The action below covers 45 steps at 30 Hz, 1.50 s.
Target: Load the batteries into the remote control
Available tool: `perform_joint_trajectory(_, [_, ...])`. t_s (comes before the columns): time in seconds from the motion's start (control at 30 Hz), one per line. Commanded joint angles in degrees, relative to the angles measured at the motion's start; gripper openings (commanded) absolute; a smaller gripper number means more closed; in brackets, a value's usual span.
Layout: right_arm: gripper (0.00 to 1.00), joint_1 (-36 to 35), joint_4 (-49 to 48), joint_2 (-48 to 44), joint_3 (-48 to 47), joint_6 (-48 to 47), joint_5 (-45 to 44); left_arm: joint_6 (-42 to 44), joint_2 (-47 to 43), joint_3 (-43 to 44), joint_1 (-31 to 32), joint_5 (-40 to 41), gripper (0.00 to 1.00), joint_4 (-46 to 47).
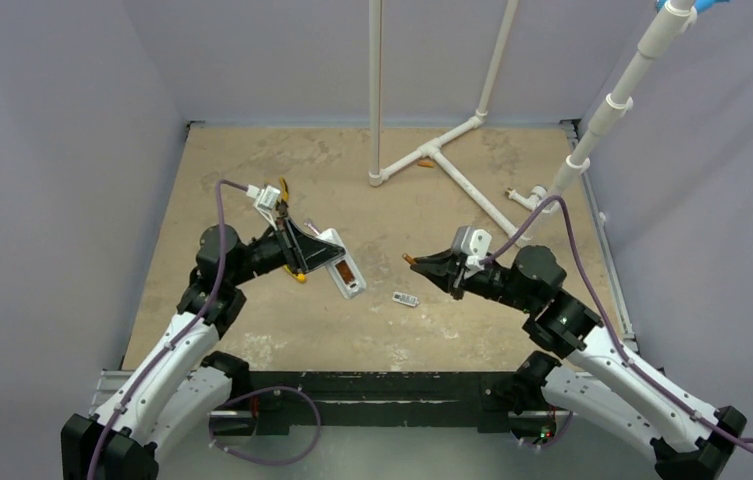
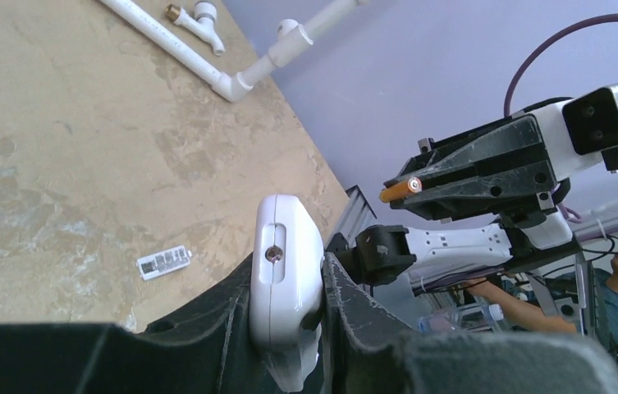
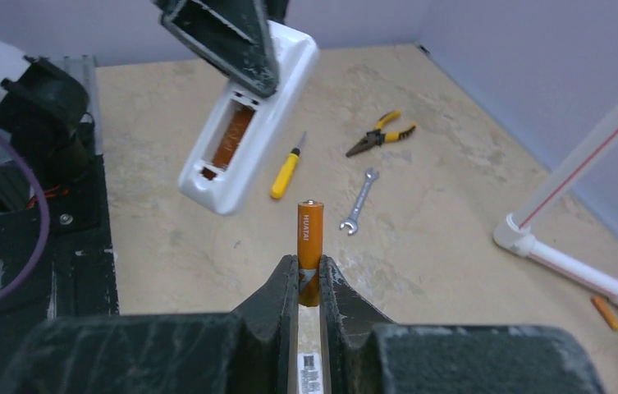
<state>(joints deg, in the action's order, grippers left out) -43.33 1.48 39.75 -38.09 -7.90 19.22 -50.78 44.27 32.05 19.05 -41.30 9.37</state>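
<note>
Right at the lens we have our right gripper (image 3: pixel 309 283), its dark, rough-faced jaws pinched tight on the lower end of a battery (image 3: pixel 309 234). It stands upright with most of its length free above the grip. It's a smooth orange-copper cylinder with a small metal nub on top. We'd call it light and rigid but slick-skinned, so a pinch this low could let it pivot if the tip snags. Holding it near one end does leave the other end free to lead into the slot.

Across the gap, our left gripper (image 2: pixel 289 271) is clamped on the remote control (image 3: pixel 272 123). It squeezes the long sides near one end and holds the handset clear of the table (image 1: pixel 252 170), tilted, open back towards us. Glossy white plastic, rounded corners, likely a light hollow shell: stiff enough for a side grip, though slippery too. One cell (image 3: pixel 230 135) already lies in the long recess, with room beside it as far as we can judge. Battery and remote are well apart.

Down on the mottled tan surface lie a yellow-handled screwdriver (image 3: pixel 285 174), pliers (image 3: pixel 383 133), a silver wrench (image 3: pixel 360 201) and the little whitish cover plate (image 1: pixel 405 298).
</note>
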Motion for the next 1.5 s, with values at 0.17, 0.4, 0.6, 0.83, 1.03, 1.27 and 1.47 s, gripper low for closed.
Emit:
perform_joint_trajectory(0.17, [0.00,-0.3,-10.3,-5.4,6.2,-5.8,13.8,-2.1,-0.2,-2.7,4.2,-2.0,0.00,26.9])
perform_joint_trajectory(0.4, [0.00,-0.3,-12.6,-6.8,7.8,-9.8,19.0,-2.0,0.1,-4.2,5.8,-6.3,0.00,38.6])
perform_joint_trajectory(0.6, [0.00,-0.2,-13.0,-7.4,7.2,-10.0,20.3,-0.2,-1.4,-5.0,6.2,-8.7,0.00,42.7])
perform_joint_trajectory(0.83, [0.00,-0.3,-15.9,-7.2,9.1,-9.3,18.8,0.6,-2.1,-5.2,6.3,-10.7,0.00,44.4])
perform_joint_trajectory(1.03, [0.00,-0.2,-22.1,-6.3,11.1,-2.5,12.2,1.3,-2.0,-5.1,6.3,-10.6,0.00,43.0])
perform_joint_trajectory(1.27, [0.00,-0.3,-21.4,-3.3,8.9,7.4,-3.5,0.3,-1.6,-5.0,6.2,-8.2,0.00,41.2])
perform_joint_trajectory(1.47, [0.00,-0.3,-17.8,-1.7,5.9,9.1,-7.3,-2.9,-1.4,-5.4,6.2,1.3,0.00,32.1])
